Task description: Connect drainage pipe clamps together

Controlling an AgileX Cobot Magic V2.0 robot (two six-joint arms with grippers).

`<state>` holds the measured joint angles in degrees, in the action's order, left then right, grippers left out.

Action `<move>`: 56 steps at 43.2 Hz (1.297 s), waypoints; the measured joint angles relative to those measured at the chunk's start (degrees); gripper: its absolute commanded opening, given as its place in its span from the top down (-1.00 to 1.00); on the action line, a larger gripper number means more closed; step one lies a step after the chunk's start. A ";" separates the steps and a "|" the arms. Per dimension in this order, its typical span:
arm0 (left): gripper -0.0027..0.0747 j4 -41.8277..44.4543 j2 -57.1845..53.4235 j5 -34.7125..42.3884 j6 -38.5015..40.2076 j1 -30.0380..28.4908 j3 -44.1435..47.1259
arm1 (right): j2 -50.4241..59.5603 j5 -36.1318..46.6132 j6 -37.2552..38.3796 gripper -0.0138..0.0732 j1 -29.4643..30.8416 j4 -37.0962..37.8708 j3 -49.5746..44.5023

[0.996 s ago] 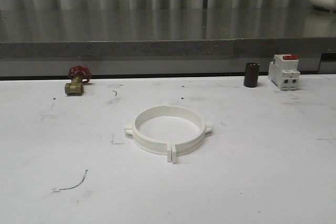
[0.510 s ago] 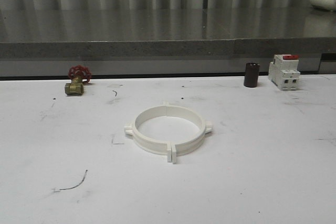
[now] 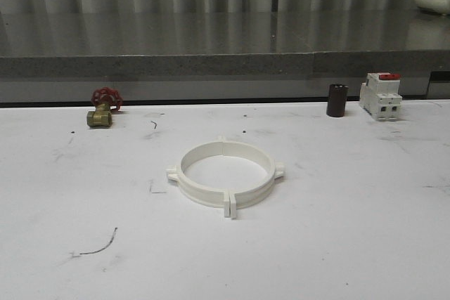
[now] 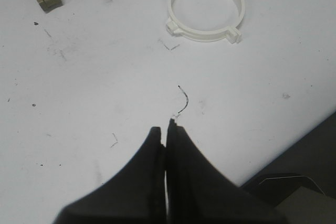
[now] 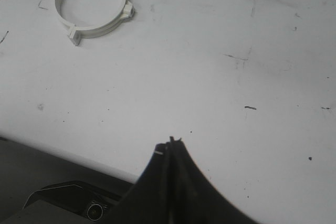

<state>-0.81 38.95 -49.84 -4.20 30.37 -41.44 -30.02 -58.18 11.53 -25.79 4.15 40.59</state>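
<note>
Clamps: the two drainage pipe clamps (image 3: 226, 173) are lying flat near the middle of the white surface (image 3: 351, 244), already standing as one closed ring, with the half-rings meeting at the near seam and at the far seam.
Tabs: paired flat tabs are sticking out at the near seam, and small lugs are showing at the ring's left and right sides; the join looks seated, though I am unable to tell whether it is latched.
Left claw: the left claw (image 4: 166, 129) is hovering over bare surface well apart from the ring (image 4: 206, 8), its fingers pressed together with nothing between them.
Right claw: the right claw (image 5: 169, 142) is hanging near the surface's front edge, also well apart from the ring (image 5: 92, 4), fingers together and empty.
Handling: the clamps are looking like thin, stiff, light plastic, smooth enough to be sliding on the surface when pushed; the tabs are probably the weakest parts.
Where to hold: gripping across the wall of each half-ring, away from the seams, is seeming safest, so the tabs are staying free to mate.
Progress: the task is appearing finished or nearly so.
Bystanders: a brass valve with a red handle (image 3: 103, 107), a dark cylinder (image 3: 337, 100) and a breaker (image 3: 380, 95) are sitting along the far edge, well clear.
</note>
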 measured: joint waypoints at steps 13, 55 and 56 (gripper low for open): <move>0.98 0.00 -0.03 0.00 0.00 0.00 0.00 | 0.00 0.00 0.00 0.82 0.00 0.00 -0.10; 0.98 -3.55 -39.22 45.01 -0.11 -27.93 41.70 | 0.00 0.00 0.00 0.82 0.00 0.00 -0.10; 0.98 -3.78 -39.22 44.44 -0.11 -27.90 41.70 | 0.00 0.00 0.00 0.82 0.00 0.00 -0.10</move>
<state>-4.59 -0.26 -5.40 -4.31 2.48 0.26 -30.02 -58.18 11.53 -25.79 4.15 40.49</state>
